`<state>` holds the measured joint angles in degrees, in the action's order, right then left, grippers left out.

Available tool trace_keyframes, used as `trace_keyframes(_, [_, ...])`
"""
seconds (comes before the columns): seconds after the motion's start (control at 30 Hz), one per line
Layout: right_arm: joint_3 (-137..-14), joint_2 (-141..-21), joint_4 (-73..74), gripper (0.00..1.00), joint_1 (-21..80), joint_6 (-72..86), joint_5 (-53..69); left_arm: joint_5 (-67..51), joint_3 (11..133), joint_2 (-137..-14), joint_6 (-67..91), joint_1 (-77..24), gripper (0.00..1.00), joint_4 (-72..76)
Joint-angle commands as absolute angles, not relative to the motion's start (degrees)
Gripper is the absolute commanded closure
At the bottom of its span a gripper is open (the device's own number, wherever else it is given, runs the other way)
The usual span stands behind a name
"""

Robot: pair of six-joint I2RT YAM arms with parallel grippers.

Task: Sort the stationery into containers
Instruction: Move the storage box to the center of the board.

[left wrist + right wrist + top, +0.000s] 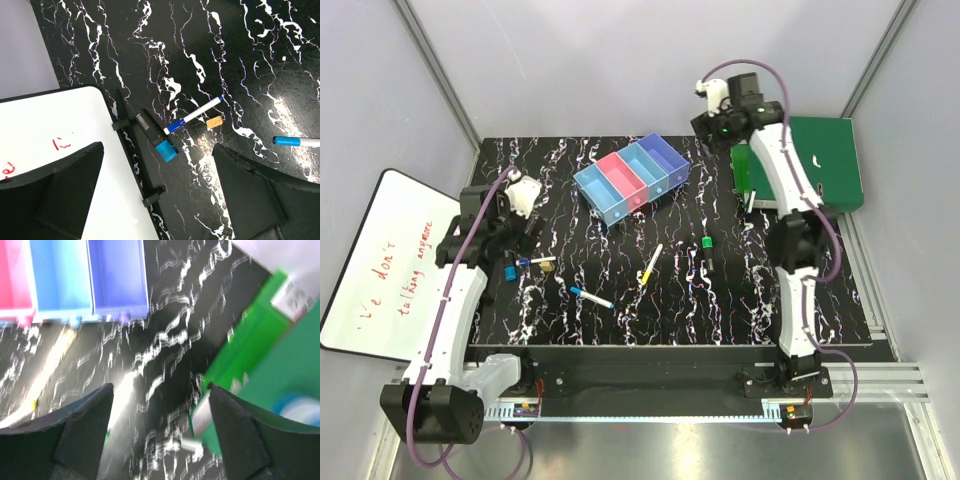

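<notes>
- Blue-capped white marker (591,298) lies nearest on the marbled black tabletop (740,300), left of centre.
- Left end effector (157,146) hovers over the tabletop's left edge. Its fingers are spread wide and hold nothing. The whiteboard (60,125) edge sits under one finger.
- Beneath it lies the round blue object (165,150), a blue cap on a short dark body, just beside the whiteboard. A blue-tipped white pen (192,116) and a small tan piece (214,122) lie close together just beyond.
- Yellow-and-white pen (650,263) lies mid-tabletop, with the green-capped dark marker (706,248) to its right, apart from it.
- Four joined bins (630,178), light blue, pink, light blue and purple, sit farther back at an angle.
- Right end effector (160,387) is at the far right, between the bins and the green folder (815,160). Its fingers are apart with nothing between them. Its wrist view is blurred.
</notes>
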<state>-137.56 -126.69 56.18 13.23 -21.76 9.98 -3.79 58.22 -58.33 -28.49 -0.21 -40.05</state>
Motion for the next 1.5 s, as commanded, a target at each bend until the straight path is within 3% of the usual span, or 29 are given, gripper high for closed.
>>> trace_keyframes(0.0, [-152.88, -136.39, 55.28, 0.20, 16.34, -18.81, 6.68, -5.80, 61.44, -59.15, -29.27, 0.00, 0.01, -36.74])
trace_keyframes(0.1, [-158.27, -141.84, 54.76, 0.21, 18.28, -18.63, 5.72, -5.63, 61.17, -59.85, -29.79, -0.09, 0.01, -36.74])
trace_keyframes(0.5, [-156.53, -147.48, 47.73, 0.27, 25.66, -15.21, 3.95, -5.71, 57.13, -58.80, -31.64, -0.09, 0.01, -36.83])
trace_keyframes(1.0, [-158.82, -154.42, 44.04, 0.29, 26.46, -14.76, -2.28, -5.80, 53.26, -55.46, -32.34, -0.09, 0.01, -37.62])
trace_keyframes(1.07, [-158.73, -154.69, 43.86, 0.32, 26.46, -14.85, -2.02, -5.80, 53.09, -55.46, -32.26, -0.09, 0.01, -37.70])
trace_keyframes(1.2, [-157.50, -155.04, 43.86, 0.56, 26.45, -14.15, -1.85, -5.89, 53.00, -55.37, -32.26, 0.00, 0.01, -37.79])
trace_keyframes(1.3, [-155.31, -154.25, 44.21, 0.69, 26.37, -12.66, -2.46, -5.71, 53.17, -55.37, -32.52, 0.00, 0.01, -37.97])
trace_keyframes(1.47, [-151.18, -153.02, 44.74, 0.69, 26.46, -10.64, -2.90, -5.63, 53.35, -55.19, -32.78, 0.00, 0.01, -38.06])
